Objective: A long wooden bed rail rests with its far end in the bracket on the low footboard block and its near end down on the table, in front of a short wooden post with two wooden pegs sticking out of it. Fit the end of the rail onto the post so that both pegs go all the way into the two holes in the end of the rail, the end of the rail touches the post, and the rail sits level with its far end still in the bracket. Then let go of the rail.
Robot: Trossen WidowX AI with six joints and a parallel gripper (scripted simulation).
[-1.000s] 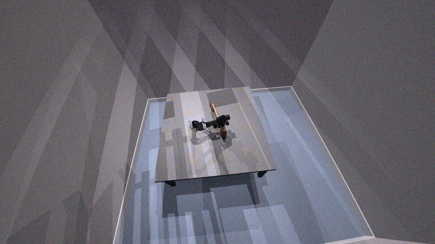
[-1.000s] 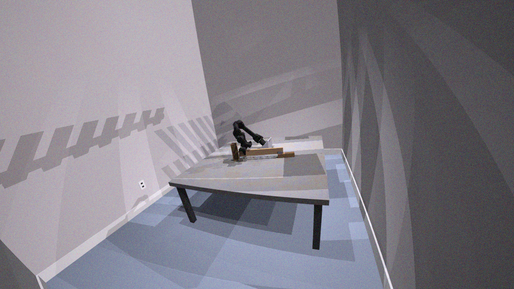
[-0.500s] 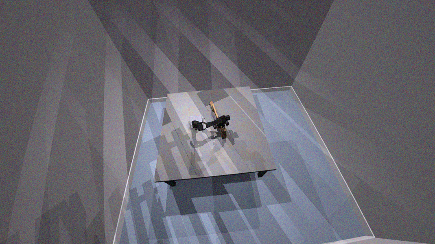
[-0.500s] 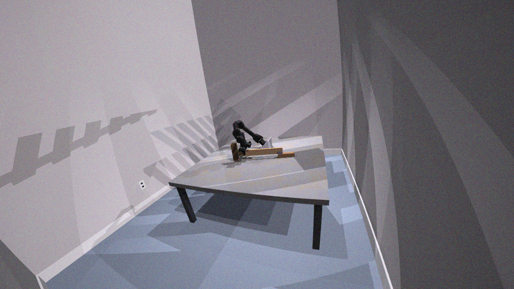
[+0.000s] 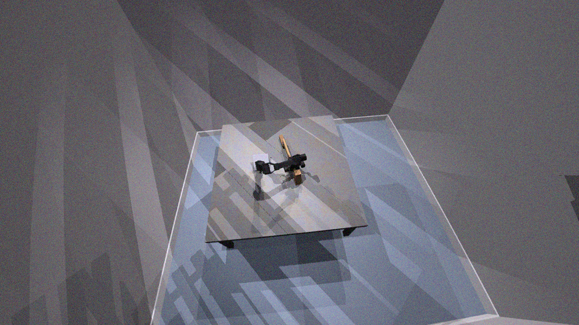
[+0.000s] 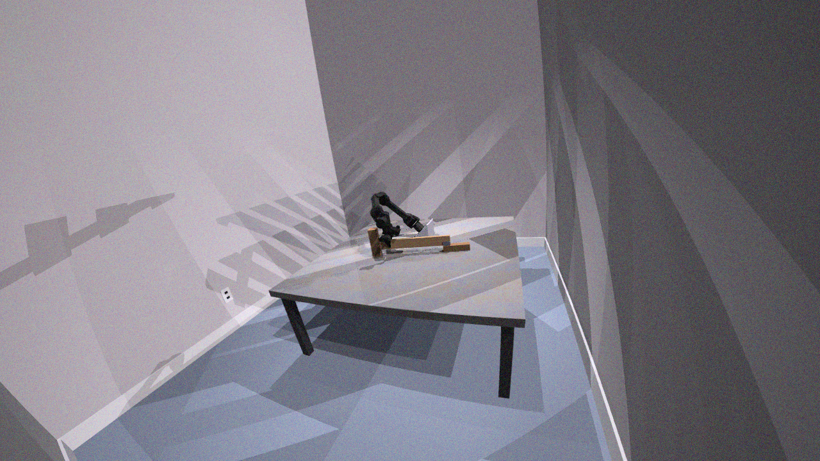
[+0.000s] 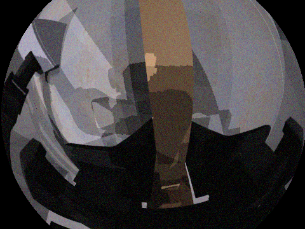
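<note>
Wooden rail (image 6: 421,241) is clamped in the jaws, which are closed narrow on its two sides; the wrist view shows it running straight up the frame between the dark finger bodies. Gripper (image 6: 420,225) sits on the rail near the peg end, not at mid-length. In the exterior view the rail looks lifted off the desk (image 6: 435,286) and close to level, its near end right by the short post (image 6: 374,242), its far end over at the low footboard block (image 6: 457,246). Top view shows the arm (image 5: 281,164) reaching across from its base to the rail (image 5: 285,147), which lies diagonal on the desk. Too small to tell whether the rail end touches the post or a gap remains; pegs and holes not resolvable in any view, bracket not clear either. Judgement: pick-up and lift of the near end done, alignment at post height roughly done, task somewhere past halfway. Left to do, as far as I can judge: push the rail endwise so both pegs seat fully and the end face meets the post, confirm the far end stays in the bracket, then open the jaws and back off. Release not yet done.
</note>
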